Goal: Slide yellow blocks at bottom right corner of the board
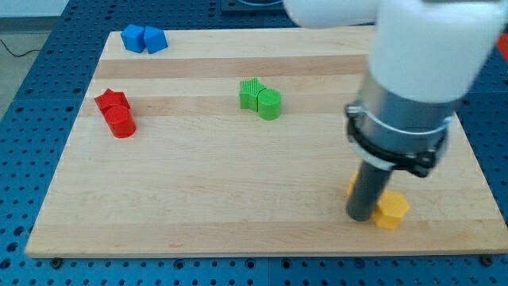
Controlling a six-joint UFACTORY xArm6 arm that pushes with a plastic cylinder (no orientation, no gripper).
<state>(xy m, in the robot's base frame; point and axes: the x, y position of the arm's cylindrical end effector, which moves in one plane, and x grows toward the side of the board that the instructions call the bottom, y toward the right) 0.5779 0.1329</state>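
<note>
My tip [361, 218] rests on the board near the view's bottom right. A yellow hexagonal block [391, 210] sits just right of the tip, touching or nearly touching the rod. A second yellow block [351, 185] shows only as a sliver at the rod's left edge, mostly hidden behind it. The arm's white and grey body covers the board above the tip.
Two green blocks [260, 98] sit together at the upper middle. Two red blocks [117, 113] sit at the left. Two blue blocks [144, 38] sit at the top left corner. The wooden board [198, 183] ends just below the tip.
</note>
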